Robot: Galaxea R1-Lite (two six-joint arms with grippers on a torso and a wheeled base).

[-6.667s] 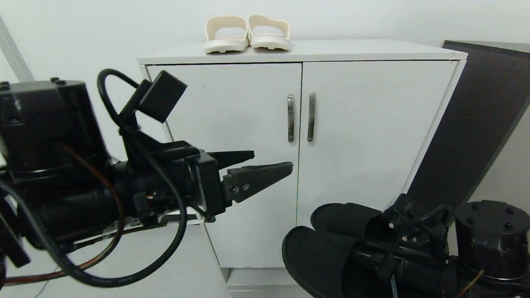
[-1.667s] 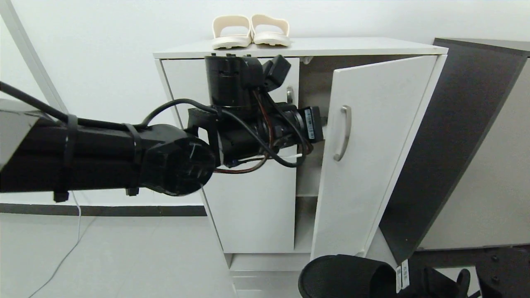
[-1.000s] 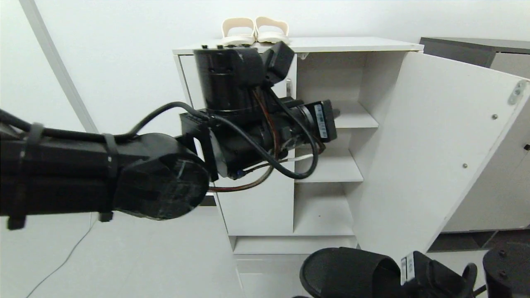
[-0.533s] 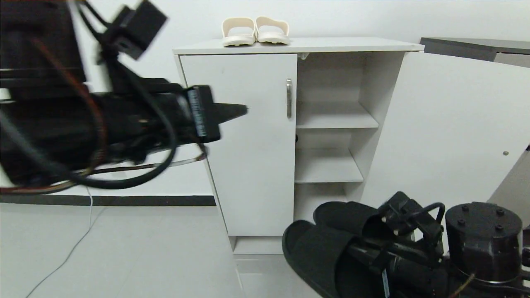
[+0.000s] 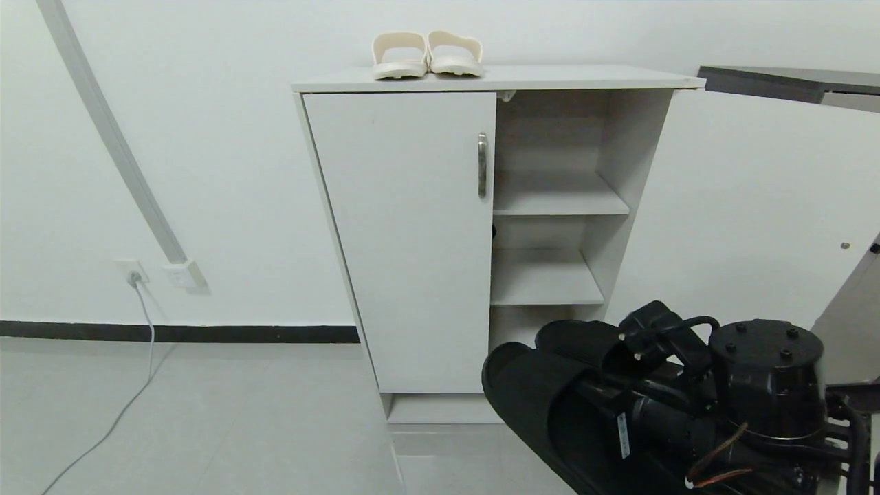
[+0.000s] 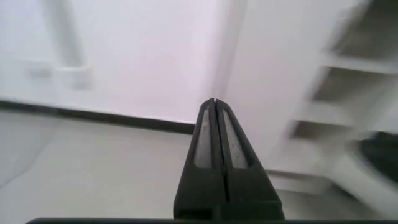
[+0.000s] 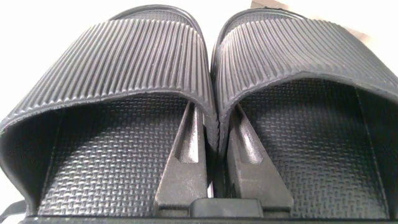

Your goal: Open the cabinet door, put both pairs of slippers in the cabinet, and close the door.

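Observation:
The white cabinet stands against the wall with its right door swung wide, showing bare shelves; its left door is closed. A cream pair of slippers rests on the cabinet top. My right gripper is shut on the black pair of slippers, one finger inside each slipper pinching the two inner strap edges together, low in front of the cabinet's open side. My left gripper is shut with nothing in it, held off to the cabinet's left, the floor and wall beyond it.
A dark grey unit stands right of the cabinet, behind the swung door. A wall socket with a trailing cable and a slanted conduit are on the left wall. Grey floor lies in front.
The right door went from shut to wide open. My left arm pulled back out of the head view. The black slippers in my right gripper moved a little toward the cabinet.

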